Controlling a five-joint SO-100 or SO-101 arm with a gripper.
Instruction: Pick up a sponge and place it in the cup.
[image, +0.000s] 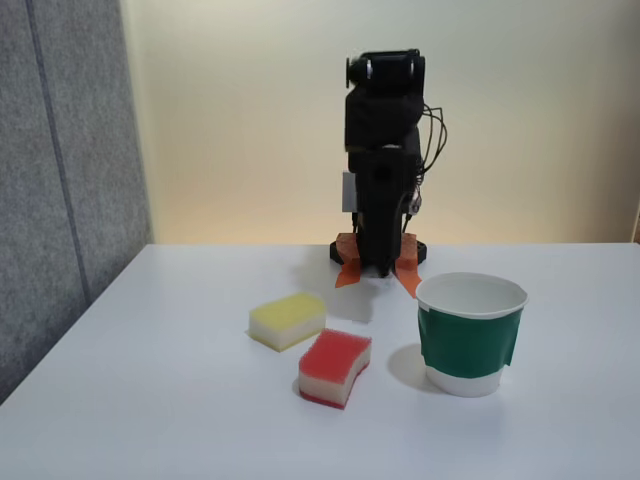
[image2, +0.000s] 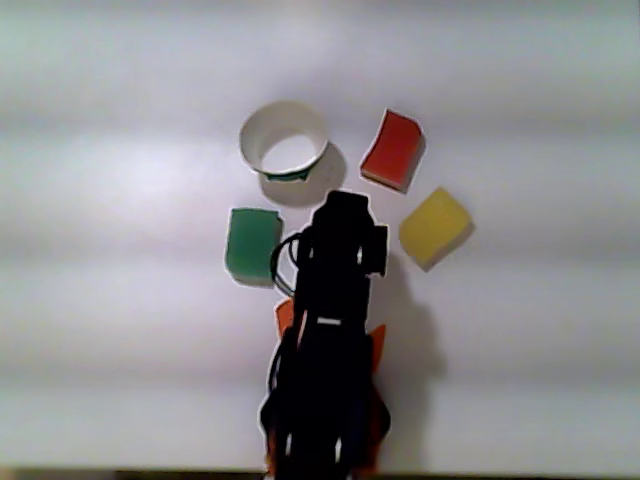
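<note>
No text, label or number can be read anywhere.

red sponge, cup, yellow sponge

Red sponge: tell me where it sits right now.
In the fixed view the red sponge lies flat on the white table, left of the cup and just front-right of the yellow sponge.
</note>
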